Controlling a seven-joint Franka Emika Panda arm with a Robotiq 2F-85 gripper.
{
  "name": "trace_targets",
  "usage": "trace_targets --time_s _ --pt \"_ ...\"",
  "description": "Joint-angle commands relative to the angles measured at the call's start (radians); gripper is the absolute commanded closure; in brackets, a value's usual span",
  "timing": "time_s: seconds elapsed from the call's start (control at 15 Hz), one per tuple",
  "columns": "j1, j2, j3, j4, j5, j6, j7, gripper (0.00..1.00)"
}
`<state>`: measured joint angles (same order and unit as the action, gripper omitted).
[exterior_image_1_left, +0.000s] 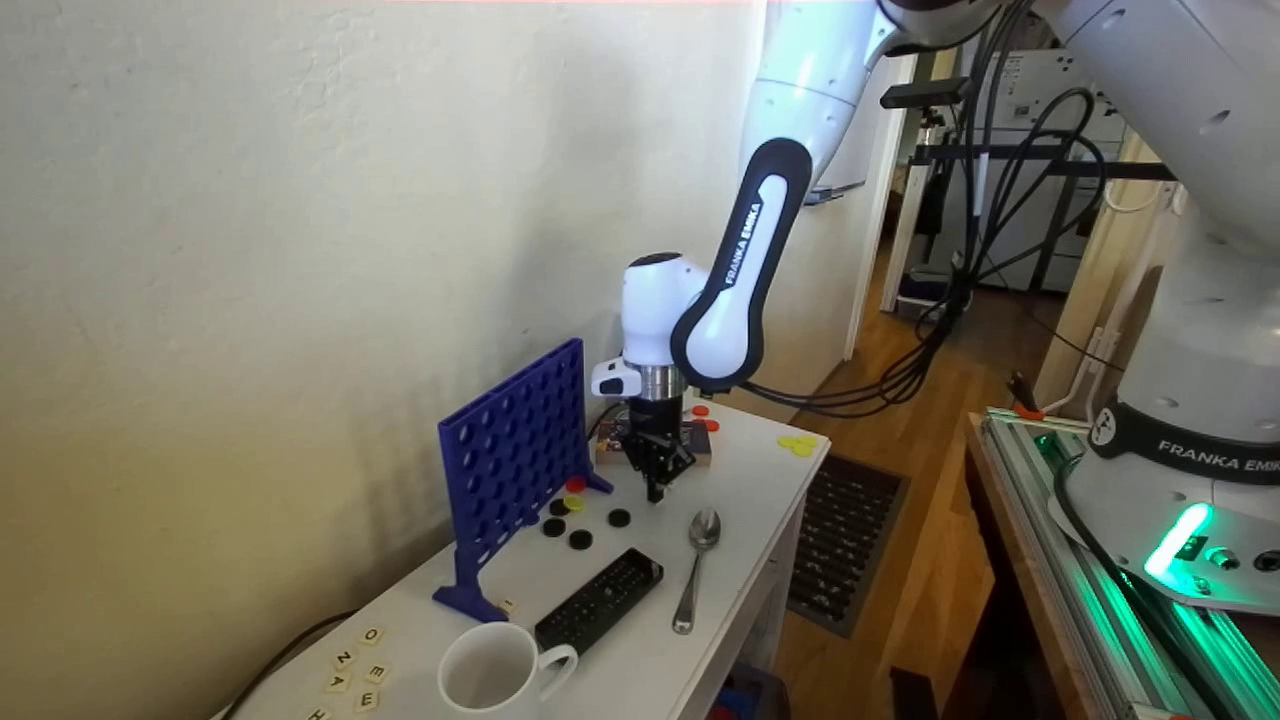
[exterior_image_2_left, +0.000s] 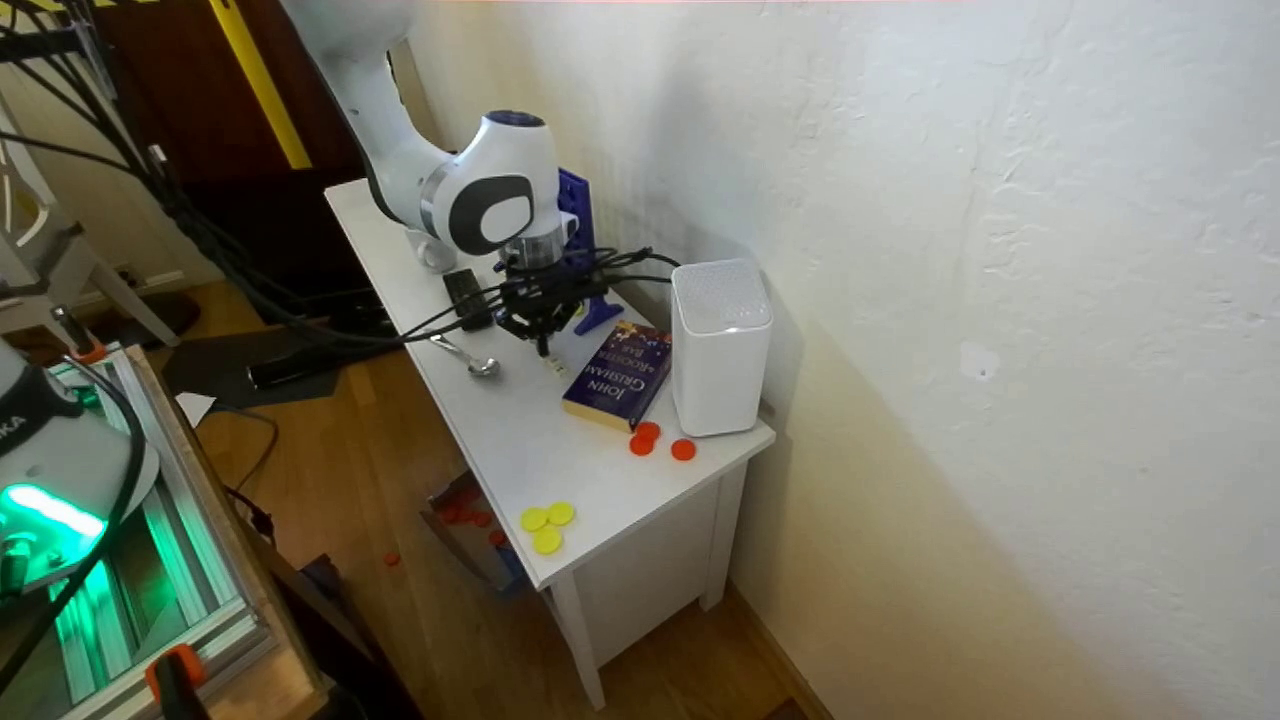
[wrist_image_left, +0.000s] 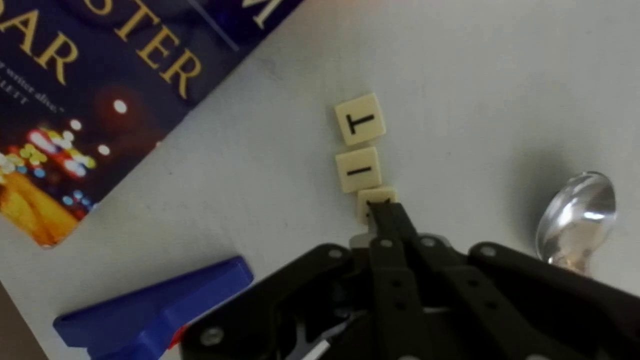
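the gripper (wrist_image_left: 389, 207) stands narrow, its tips drawn together and, in the wrist view, covering part of a half-hidden tile (wrist_image_left: 377, 195), though i cannot tell whether they touch it. that tile lies on the white table (exterior_image_2_left: 610, 475) just beside the tile marked i (wrist_image_left: 359, 170), with the tile marked t (wrist_image_left: 361, 120) next in the row. the book (wrist_image_left: 112, 82) and the blue rack's foot (wrist_image_left: 160, 305) lie left of the tiles in that view, the spoon (wrist_image_left: 580, 215) right.

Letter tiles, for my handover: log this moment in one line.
Claw: shut | nearest: letter tiles | contact: unclear | nearby: book, spoon
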<state>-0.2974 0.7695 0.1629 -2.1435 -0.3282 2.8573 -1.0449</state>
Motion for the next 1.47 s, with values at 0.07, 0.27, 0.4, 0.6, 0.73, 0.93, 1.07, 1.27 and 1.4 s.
trace_targets --time_s 0.07,0.27,0.4,0.6,0.73,0.93,1.07,1.27,1.4 --pt "-0.025 -0.029 0.029 -0.024 0.039 -0.014 -0.045 1.00" --pt "-0.002 -0.051 0.008 -0.030 0.048 -0.029 -0.012 1.00" --pt "-0.022 -0.091 0.032 -0.045 0.096 -0.093 0.005 1.00" --pt "-0.092 -0.183 0.098 -0.081 0.248 -0.210 0.002 1.00" --pt "-0.118 -0.267 0.105 -0.108 0.355 -0.297 0.002 0.74" --pt "-0.119 -0.391 0.061 -0.151 0.498 -0.382 0.024 0.60" --pt "-0.099 -0.471 0.016 -0.177 0.575 -0.440 0.059 0.46" --pt "-0.052 -0.586 -0.051 -0.216 0.663 -0.510 0.152 0.24" --pt "-0.016 -0.663 -0.095 -0.241 0.689 -0.554 0.246 0.10"
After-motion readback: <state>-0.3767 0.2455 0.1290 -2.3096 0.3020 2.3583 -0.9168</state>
